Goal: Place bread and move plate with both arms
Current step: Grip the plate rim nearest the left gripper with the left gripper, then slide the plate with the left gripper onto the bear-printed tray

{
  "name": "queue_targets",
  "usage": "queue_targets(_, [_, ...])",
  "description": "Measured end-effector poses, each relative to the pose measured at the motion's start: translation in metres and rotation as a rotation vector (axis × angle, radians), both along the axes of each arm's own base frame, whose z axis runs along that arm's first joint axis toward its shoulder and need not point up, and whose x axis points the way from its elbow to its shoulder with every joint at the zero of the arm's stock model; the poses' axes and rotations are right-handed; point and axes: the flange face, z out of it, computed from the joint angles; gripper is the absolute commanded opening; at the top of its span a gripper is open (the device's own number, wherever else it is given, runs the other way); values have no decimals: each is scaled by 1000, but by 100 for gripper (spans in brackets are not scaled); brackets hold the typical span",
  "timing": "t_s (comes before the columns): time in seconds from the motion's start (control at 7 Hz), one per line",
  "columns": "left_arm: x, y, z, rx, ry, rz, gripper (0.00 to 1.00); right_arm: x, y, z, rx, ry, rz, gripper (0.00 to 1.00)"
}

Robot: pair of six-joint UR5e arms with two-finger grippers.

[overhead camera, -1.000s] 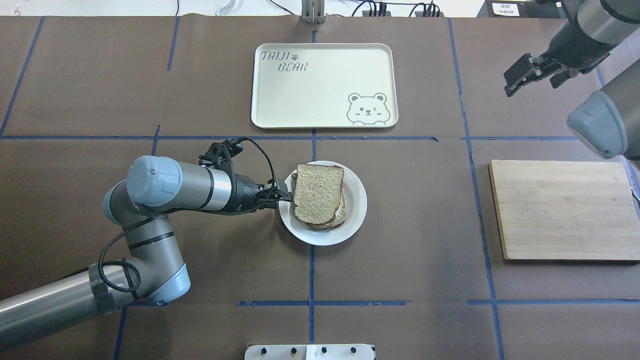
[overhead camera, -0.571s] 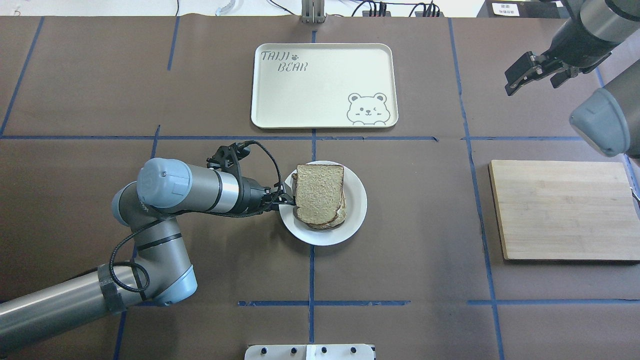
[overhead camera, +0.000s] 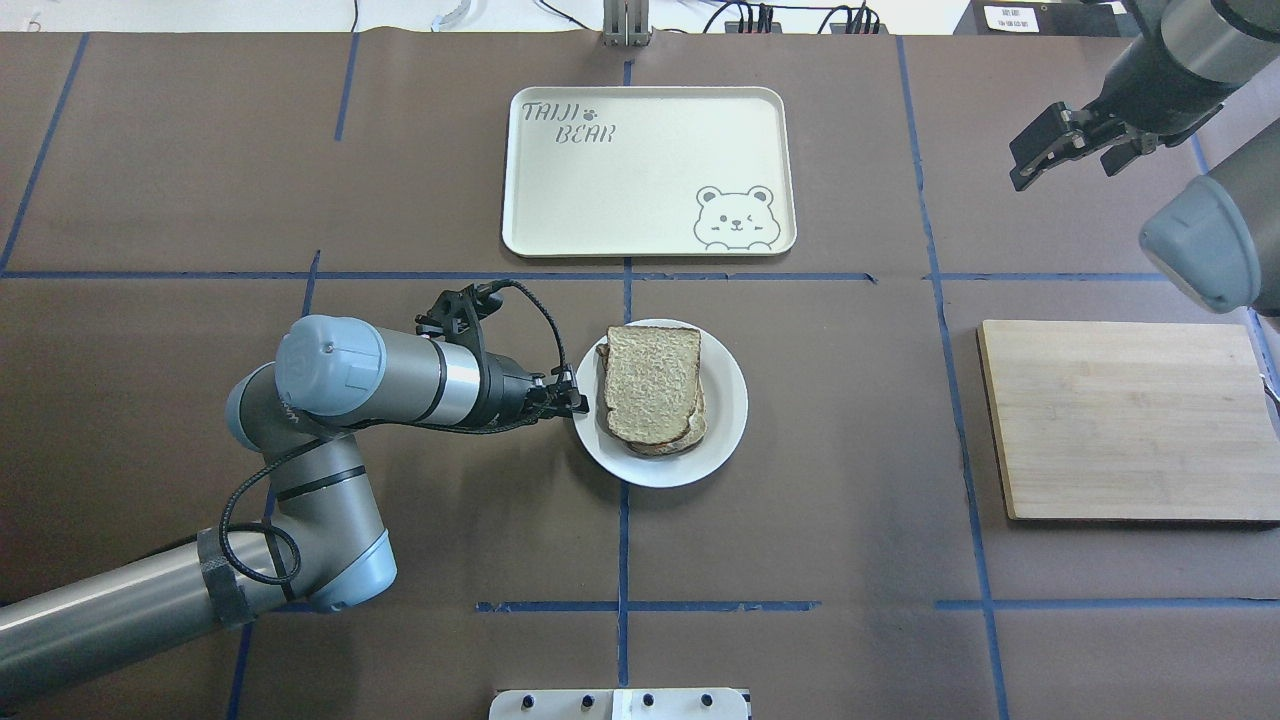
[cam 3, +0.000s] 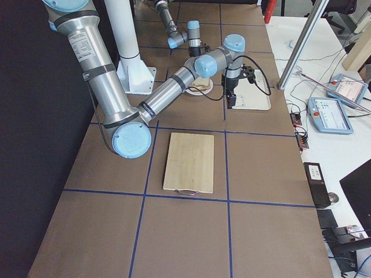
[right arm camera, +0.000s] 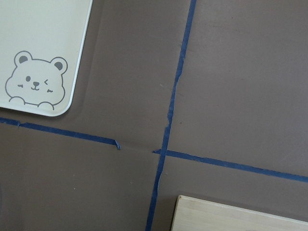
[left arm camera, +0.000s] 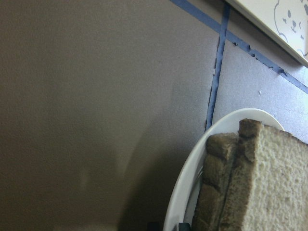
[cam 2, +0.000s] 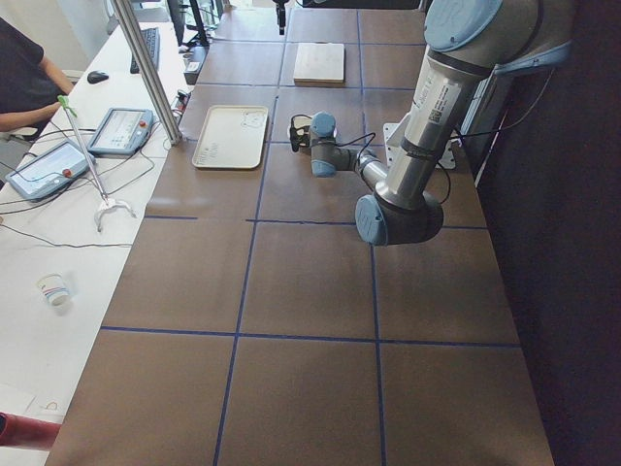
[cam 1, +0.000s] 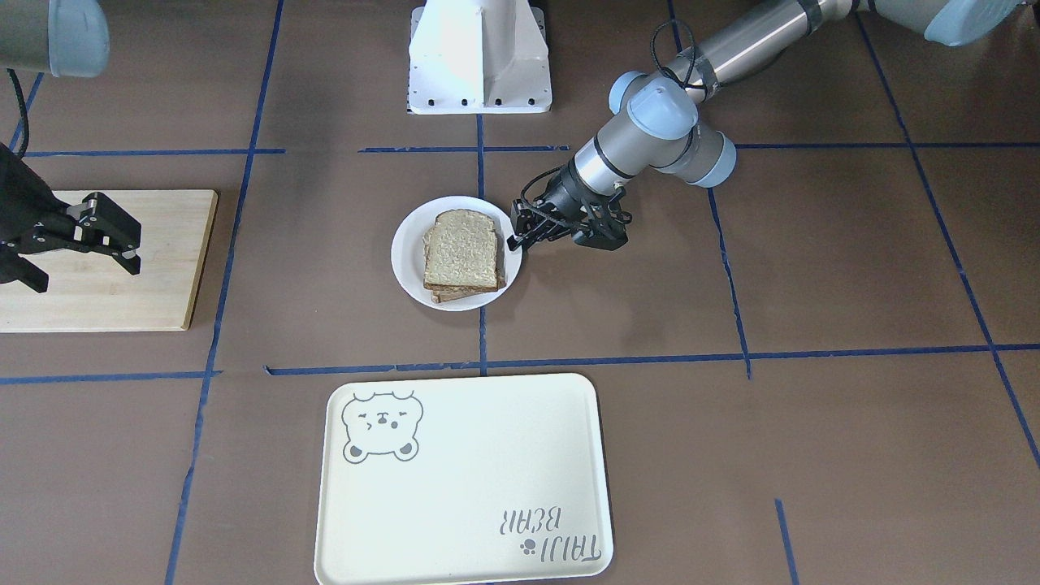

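Note:
The white plate (overhead camera: 728,405) lies mid-table with the plain bread (overhead camera: 652,385) on it, stacked on a second slice. My left gripper (overhead camera: 577,404) lies low and tilted steeply down at the plate's left rim, and its fingers look closed on that rim. In the front view the left gripper (cam 1: 516,236) meets the plate (cam 1: 406,252) beside the bread (cam 1: 461,250). The left wrist view shows the rim (left arm camera: 192,163) and bread (left arm camera: 269,183) very close. My right gripper (overhead camera: 1065,165) is open and empty, high over the table's far right.
The cream bear tray (overhead camera: 640,190) lies beyond the plate. A wooden cutting board (overhead camera: 1125,420) lies at the right, below the right gripper (cam 1: 81,275). The white pedestal base (cam 1: 479,57) stands at the robot's side of the table.
The left arm moved right up to the plate's rim. The plate with the bread then slid a little to the right. The right gripper barely moved.

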Motion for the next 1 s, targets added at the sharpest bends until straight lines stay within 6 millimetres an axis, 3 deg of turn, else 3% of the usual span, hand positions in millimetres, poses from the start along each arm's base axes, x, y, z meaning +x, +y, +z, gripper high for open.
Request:
queue_targets(0.57, [-9,1,-20,14,37,-3,6,2,0,1,0,1,1,100])
queue_targets(1.0, [-21,7,-47,-44,105,-13,2,4,0,1,0,-2,3,100])
